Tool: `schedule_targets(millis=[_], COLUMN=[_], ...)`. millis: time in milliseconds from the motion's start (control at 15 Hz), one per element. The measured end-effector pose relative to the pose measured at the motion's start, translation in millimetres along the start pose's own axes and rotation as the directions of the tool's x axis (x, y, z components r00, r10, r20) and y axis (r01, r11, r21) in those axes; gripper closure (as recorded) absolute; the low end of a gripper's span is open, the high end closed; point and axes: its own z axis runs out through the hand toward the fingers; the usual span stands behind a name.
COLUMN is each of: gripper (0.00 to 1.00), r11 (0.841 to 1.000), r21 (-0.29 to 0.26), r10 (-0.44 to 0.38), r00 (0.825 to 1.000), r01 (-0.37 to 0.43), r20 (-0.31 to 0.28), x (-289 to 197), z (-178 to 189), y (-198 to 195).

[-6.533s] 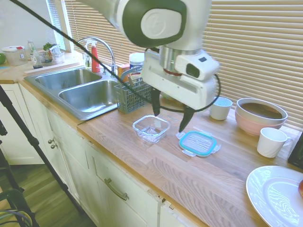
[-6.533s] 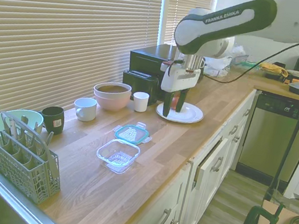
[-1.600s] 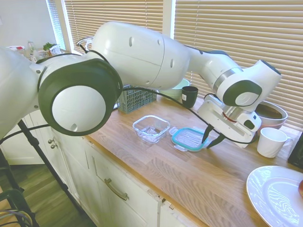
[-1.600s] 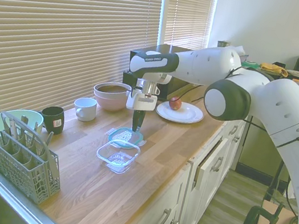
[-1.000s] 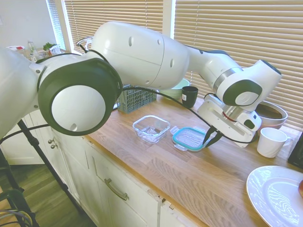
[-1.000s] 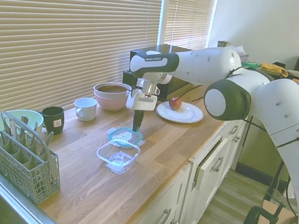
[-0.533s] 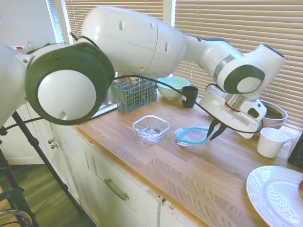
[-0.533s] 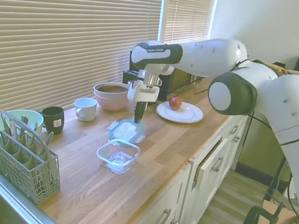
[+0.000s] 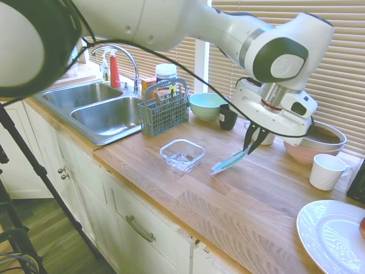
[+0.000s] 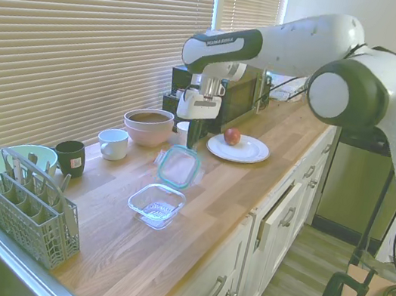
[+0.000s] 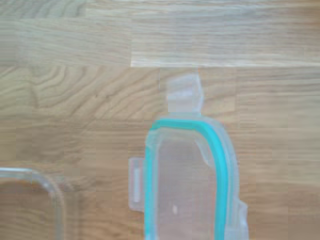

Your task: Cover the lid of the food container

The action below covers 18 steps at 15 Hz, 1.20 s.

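The lid (image 9: pixel 230 160), clear with a teal rim, hangs tilted above the wooden counter, its low edge close to the wood. My gripper (image 9: pixel 251 142) is shut on its upper edge. The second exterior view shows the lid (image 10: pixel 179 166) nearly on edge under the gripper (image 10: pixel 189 143). The food container (image 9: pixel 182 154), a clear square dish, stands open on the counter a short way from the lid, towards the sink. In the wrist view the lid (image 11: pixel 187 185) fills the lower middle, and a corner of the container (image 11: pixel 30 205) shows beside it.
A grey utensil basket (image 9: pixel 164 114), a mint bowl (image 9: pixel 206 105) and a dark cup (image 9: pixel 228 116) stand behind the container. A pink bowl (image 9: pixel 315 140), a white cup (image 9: pixel 326 171) and a white plate (image 9: pixel 333 237) lie beyond the gripper. The sink (image 9: pixel 108 114) is past the basket.
The gripper has risen with the lid in it. The lid lay flat on the counter; now it hangs tilted steeply. The container has not moved.
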Motion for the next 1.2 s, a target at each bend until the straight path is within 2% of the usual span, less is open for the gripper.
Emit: schedule_targets(millis=[200, 667, 1200], gripper=[1.0, 1.0, 1.0], r11=[1.0, 0.997, 0.997], r21=[-0.006, -0.027, -0.024], r10=[-0.028, -0.071, -0.07], r00=[0.999, 0.996, 0.994], r01=[0.028, 0.07, 0.069], r20=[-0.024, -0.052, -0.086], x=[-41, -115, -138], z=[-20, -7, -6], y=[-4, 2, -21])
